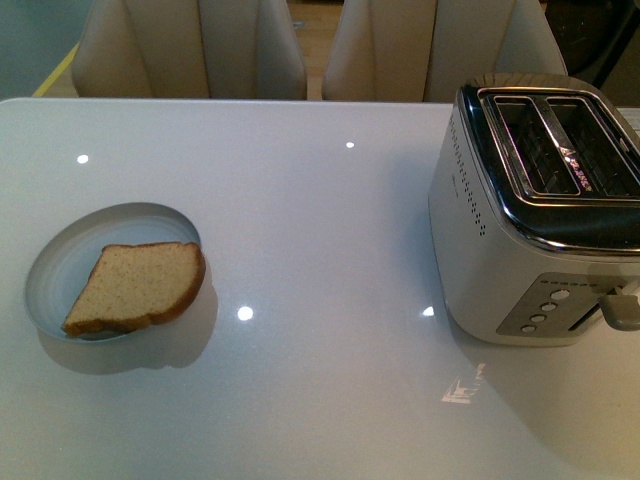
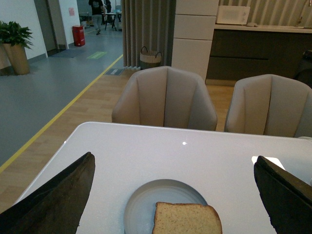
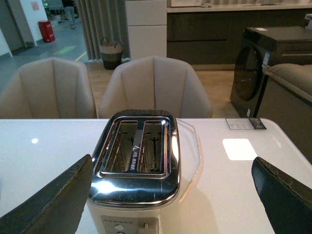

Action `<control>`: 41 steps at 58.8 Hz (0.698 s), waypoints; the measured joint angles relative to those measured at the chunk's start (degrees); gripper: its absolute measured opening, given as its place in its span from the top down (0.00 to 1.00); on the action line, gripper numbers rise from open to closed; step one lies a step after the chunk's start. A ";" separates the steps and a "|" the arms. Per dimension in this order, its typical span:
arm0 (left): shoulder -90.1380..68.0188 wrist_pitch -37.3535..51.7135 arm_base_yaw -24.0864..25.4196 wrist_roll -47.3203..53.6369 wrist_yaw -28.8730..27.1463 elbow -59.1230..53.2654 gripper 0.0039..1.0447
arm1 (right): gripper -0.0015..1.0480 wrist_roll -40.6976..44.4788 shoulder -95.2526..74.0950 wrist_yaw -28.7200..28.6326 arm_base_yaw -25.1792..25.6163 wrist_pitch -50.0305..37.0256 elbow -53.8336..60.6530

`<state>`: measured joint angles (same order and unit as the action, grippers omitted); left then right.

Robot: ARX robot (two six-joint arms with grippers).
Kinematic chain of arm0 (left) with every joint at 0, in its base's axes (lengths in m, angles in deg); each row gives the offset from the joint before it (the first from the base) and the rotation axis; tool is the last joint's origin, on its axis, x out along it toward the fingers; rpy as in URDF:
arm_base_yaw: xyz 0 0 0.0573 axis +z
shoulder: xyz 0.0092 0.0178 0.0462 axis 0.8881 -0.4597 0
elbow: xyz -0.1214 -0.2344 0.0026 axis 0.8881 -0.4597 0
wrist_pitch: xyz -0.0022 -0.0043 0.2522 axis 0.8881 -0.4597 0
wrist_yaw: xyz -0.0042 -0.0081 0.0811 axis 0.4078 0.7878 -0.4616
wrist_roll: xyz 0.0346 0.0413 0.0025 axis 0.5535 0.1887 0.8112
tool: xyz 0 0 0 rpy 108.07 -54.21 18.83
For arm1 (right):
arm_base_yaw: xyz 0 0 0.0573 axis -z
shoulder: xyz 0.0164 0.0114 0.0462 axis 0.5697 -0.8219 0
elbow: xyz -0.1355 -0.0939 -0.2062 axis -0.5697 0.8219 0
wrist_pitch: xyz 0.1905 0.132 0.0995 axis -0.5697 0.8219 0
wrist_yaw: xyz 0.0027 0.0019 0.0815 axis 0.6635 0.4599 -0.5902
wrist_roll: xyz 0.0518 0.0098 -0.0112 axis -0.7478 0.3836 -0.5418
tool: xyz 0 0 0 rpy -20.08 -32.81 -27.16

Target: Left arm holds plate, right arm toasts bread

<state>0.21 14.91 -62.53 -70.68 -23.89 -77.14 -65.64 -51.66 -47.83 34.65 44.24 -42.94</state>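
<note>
Speckled light-brown bread slice (image 1: 138,287) lies on round pale blue-white plate (image 1: 70,260), well apart from silver two-slot toaster (image 1: 540,250). Left gripper (image 2: 173,157), fingers wide, faces the plate it must hold; right gripper (image 3: 171,158), equally wide, faces the toaster.

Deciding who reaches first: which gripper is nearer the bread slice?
Left. The left gripper is open, facing the bread on the plate. The right gripper is open, facing the toaster, across the table from the bread.

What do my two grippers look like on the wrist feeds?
Left gripper: two matte black, wedge-shaped fingers tapering to blunt tips. Right gripper looks alike, its fingers showing paler edges. No cables or markings show.
</note>
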 joint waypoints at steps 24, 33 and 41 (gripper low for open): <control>0.00 0.00 0.00 0.00 0.00 0.00 0.07 | 0.09 0.00 0.00 0.00 0.00 0.00 0.00; 0.00 0.00 0.00 0.00 0.00 0.00 0.07 | 0.09 0.00 0.00 0.00 0.00 0.00 0.00; -17.38 -25.05 5.25 -1.73 22.21 11.32 0.07 | 0.09 0.00 0.00 -0.04 -0.02 0.00 0.00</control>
<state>-17.17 -10.14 -57.29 -72.41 -1.68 -65.82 -65.64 -51.66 -47.87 34.63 44.24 -42.94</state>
